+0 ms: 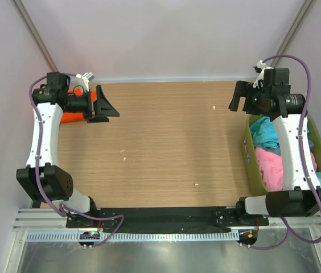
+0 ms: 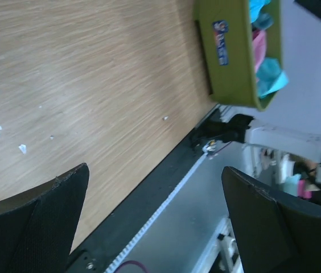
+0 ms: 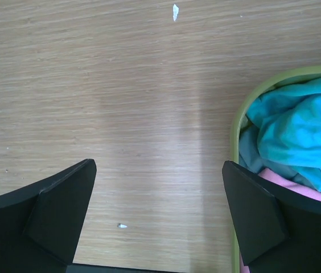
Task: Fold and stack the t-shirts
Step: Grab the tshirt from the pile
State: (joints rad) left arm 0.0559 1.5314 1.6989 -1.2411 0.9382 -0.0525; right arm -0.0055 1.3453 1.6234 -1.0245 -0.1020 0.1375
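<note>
Since nothing's held yet, left gripper (image 1: 105, 107) and right gripper (image 1: 237, 96) hang wide open. The t-shirts (image 1: 266, 151) are heaped in the bin (image 1: 250, 170) at right, probably the right's first reach, and the orange shirt (image 1: 72, 117) sits upper left.

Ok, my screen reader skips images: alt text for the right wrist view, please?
Right end effector, open, hovers over the wooden table. At the right edge, an olive-green bin holds a crumpled turquoise t-shirt atop a pink t-shirt and a grey-blue t-shirt.

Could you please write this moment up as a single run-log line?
left gripper: open, empty, beside orange t-shirt | right gripper: open, empty, beside bin | bin: crumpled turquoise t-shirt, pink t-shirt inside
</note>
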